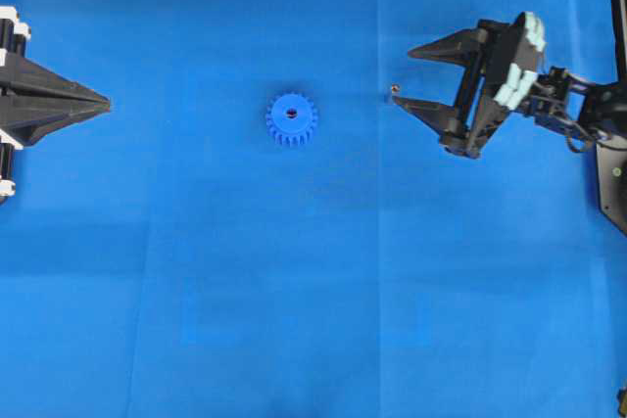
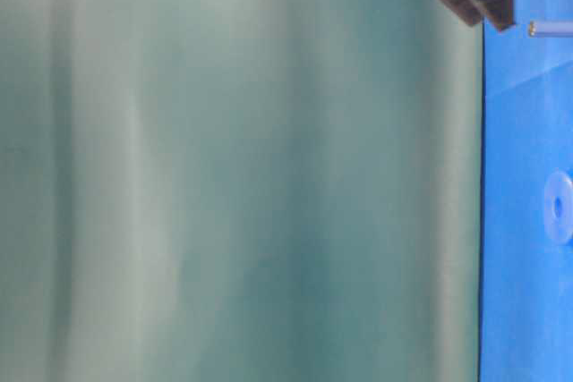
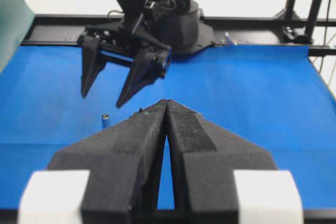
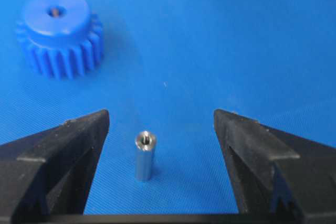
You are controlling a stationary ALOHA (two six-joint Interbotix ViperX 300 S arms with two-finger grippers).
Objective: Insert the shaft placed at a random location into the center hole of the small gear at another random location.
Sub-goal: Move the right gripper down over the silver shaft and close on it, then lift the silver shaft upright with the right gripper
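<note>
- Shaft (image 4: 143, 156) upright beside gear (image 4: 58, 32): light, stiff, slick, tippy.
- Your right gripper (image 4: 161, 124) gapes wide around it; pinch mid-barrel.
- Left gripper (image 3: 167, 109) closed.

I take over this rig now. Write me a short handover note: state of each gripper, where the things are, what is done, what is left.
Left gripper: shut, empty, parked at the mat's left edge.
Right gripper: open, empty, fingers on either side of the shaft without touching it.
Shaft: standing upright on the blue mat, right of the small gear.
Small gear: flat on the mat, center hole up, empty.
Done: approach only.
Left: grasp shaft, carry to gear, insert.
</note>
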